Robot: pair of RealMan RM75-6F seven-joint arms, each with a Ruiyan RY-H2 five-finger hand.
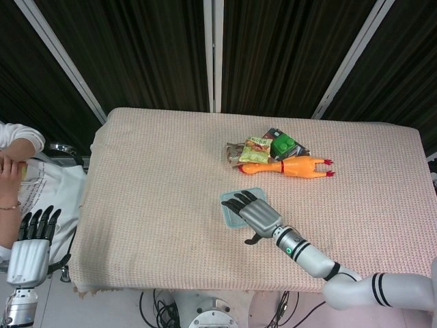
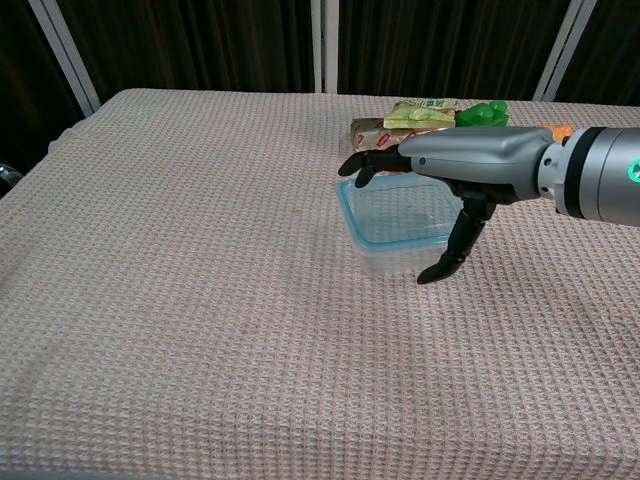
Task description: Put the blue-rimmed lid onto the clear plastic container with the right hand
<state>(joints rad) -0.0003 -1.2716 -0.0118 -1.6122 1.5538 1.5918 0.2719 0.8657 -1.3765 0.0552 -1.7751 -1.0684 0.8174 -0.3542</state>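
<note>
Right hand spread flat and empty above the blue-rimmed lid seated on the clear plastic container, left hand spread beside the table.

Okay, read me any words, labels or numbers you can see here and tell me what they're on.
No text here can be read.
Snack packets: there is printing on the wrappers, too small and blurred to read in either view.
Green packet: no legible marking.
Right hand and its arm: only a green indicator light near the wrist, no lettering.
Container: no label visible.
</note>
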